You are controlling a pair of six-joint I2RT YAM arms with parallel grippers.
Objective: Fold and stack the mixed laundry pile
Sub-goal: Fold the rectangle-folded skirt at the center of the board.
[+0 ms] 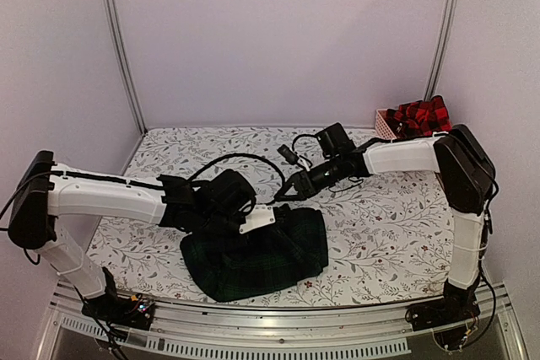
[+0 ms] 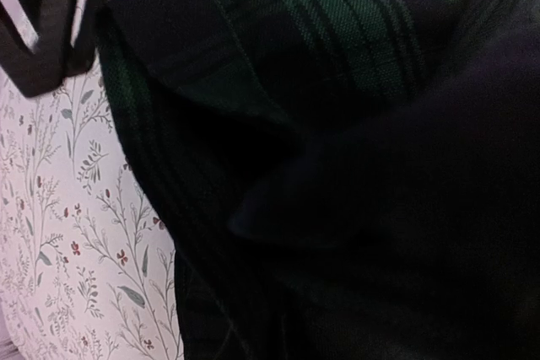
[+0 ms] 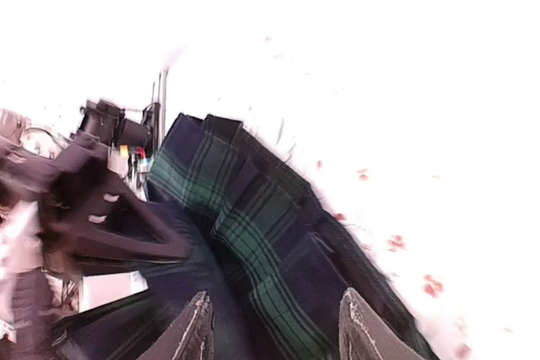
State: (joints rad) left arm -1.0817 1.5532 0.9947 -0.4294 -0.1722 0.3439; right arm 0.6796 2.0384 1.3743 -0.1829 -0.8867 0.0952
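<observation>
The left arm (image 1: 101, 196) lies low, stretched toward 3 o'clock. Its left pincer (image 1: 264, 218) is pressed together at the top edge of the green tartan cloth (image 1: 257, 259); whether it pinches cloth I cannot tell. The right arm (image 1: 405, 156) reaches toward 9 o'clock, its right pincer (image 3: 278, 330) spread over the same edge. The tartan lies at 6 o'clock on the leafy table cloth (image 1: 169, 145). A red checked shirt (image 1: 424, 114) fills the pink basket (image 1: 383, 124) at 2 o'clock, against pale walls (image 1: 278, 31).
</observation>
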